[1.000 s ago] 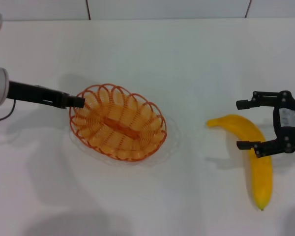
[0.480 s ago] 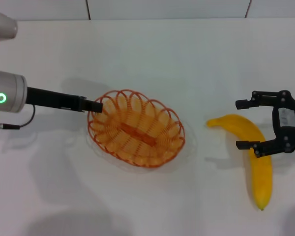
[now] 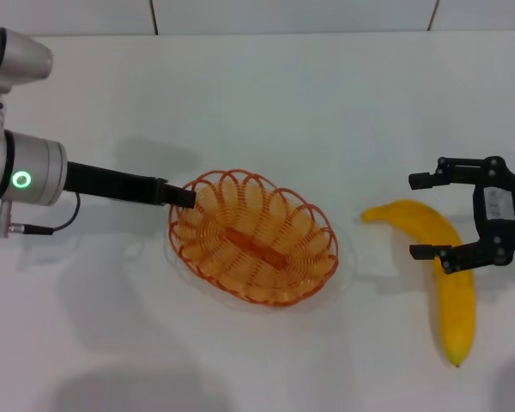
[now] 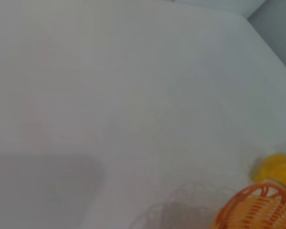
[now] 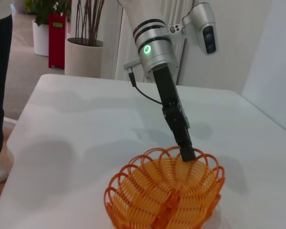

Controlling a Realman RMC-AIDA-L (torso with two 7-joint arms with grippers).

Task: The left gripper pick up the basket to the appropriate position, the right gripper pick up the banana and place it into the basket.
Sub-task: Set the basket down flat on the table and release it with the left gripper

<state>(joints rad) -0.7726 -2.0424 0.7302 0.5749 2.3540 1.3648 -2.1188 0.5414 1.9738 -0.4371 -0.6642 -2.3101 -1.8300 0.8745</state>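
Banana [image 3: 442, 266] lies nearest, on the table's [image 3: 266, 94] right side, curved, stem end toward the middle. Right gripper [image 3: 429, 216] hangs over its stem half with jaws spread wide, holding nothing, seemingly poised to come down on it. Farther left, basket [image 3: 253, 236] sits mid-table, apart from the banana; left gripper [image 3: 187, 197] is clamped on its left rim, likely so the whole basket can be carried toward the fruit.
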